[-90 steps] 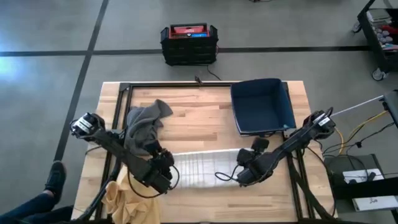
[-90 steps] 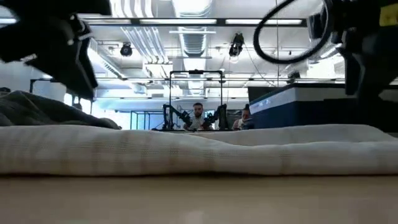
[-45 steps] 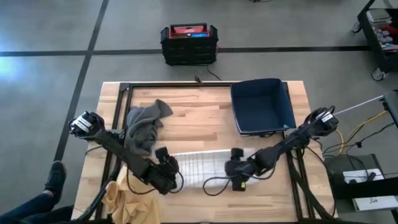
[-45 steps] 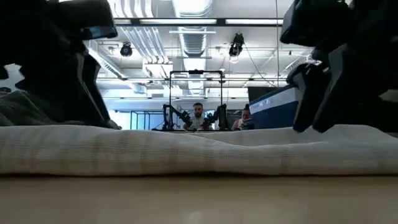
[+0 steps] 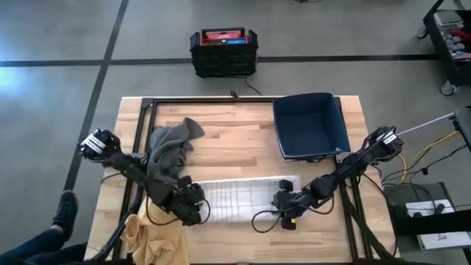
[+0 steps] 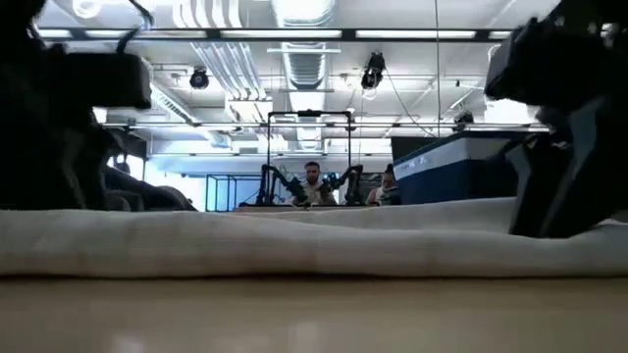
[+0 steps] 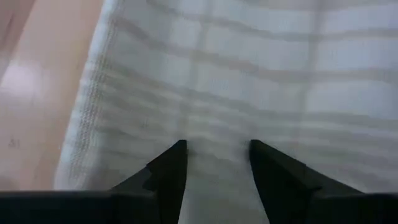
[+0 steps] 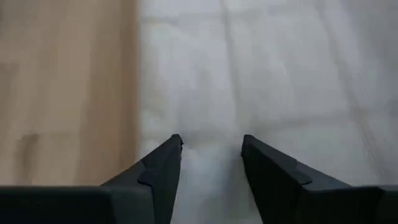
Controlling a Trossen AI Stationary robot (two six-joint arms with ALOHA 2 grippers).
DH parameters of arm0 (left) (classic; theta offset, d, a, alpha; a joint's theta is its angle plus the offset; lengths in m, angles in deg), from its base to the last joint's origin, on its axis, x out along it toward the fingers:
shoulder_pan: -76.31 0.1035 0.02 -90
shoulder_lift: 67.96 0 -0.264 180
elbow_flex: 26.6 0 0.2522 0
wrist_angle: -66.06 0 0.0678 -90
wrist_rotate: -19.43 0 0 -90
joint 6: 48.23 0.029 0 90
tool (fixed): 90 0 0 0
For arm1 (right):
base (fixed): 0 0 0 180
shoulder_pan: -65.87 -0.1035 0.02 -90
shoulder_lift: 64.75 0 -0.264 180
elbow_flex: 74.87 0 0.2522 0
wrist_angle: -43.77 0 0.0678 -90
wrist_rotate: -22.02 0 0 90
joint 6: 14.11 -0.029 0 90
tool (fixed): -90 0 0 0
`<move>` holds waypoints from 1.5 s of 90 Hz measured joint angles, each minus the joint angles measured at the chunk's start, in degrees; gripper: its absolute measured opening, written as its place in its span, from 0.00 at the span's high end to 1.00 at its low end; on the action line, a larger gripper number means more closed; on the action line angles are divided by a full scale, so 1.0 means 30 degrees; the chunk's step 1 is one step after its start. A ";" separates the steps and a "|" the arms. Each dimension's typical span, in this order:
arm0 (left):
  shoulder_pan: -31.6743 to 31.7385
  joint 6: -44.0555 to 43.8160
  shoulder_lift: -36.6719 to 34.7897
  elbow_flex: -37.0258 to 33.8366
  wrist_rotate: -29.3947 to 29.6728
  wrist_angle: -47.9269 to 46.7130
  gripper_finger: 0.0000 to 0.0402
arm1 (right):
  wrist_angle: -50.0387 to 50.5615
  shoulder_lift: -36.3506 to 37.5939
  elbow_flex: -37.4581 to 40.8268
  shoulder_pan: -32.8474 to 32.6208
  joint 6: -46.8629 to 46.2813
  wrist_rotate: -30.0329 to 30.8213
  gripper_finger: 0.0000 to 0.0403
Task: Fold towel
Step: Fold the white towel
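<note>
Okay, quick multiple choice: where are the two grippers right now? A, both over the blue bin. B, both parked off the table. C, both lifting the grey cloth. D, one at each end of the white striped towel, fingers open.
D: the left gripper and right gripper sit at opposite ends of the white striped towel, and both wrist views show open fingers over its fabric, away from the blue bin and grey cloth.

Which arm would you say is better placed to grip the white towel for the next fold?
Neither clearly: the left end effector and right end effector sit open over opposite ends of the white towel, so both together.
</note>
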 joint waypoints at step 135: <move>-0.1116 0.0875 0.2080 0.0682 -0.0603 0.5037 0.72 | 0.4766 0.3236 -0.1702 -0.1917 -0.0001 0.2387 0.65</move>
